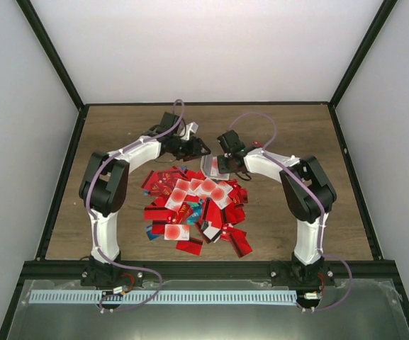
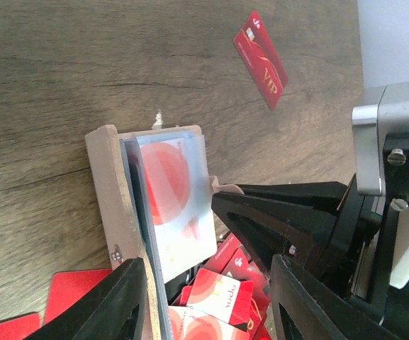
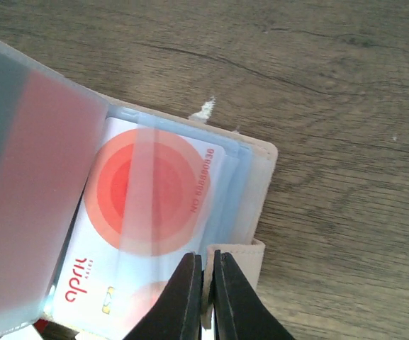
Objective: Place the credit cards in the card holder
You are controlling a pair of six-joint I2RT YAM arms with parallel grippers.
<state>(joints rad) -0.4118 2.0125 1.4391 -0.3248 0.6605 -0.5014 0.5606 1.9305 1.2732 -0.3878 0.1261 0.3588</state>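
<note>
Right wrist view: the right fingers (image 3: pixel 183 297) pinch the tan flap of the open card holder (image 3: pixel 257 177), just beyond the loose credit cards (image 1: pixel 190 209). A white, red-circled card (image 3: pixel 147 205) sits in its clear sleeve. Whether the left fingers (image 2: pixel 112 304), standing apart at its end, touch it is unclear.

You see a brown wood-grain table (image 1: pixel 303 127) in the middle, a black frame (image 1: pixel 62 184) along its left, right and far edges, plain white walls (image 1: pixel 211 49) beyond, a pale slotted strip (image 1: pixel 211 297) running left to right on the near grey metal ledge (image 1: pixel 374 312)
</note>
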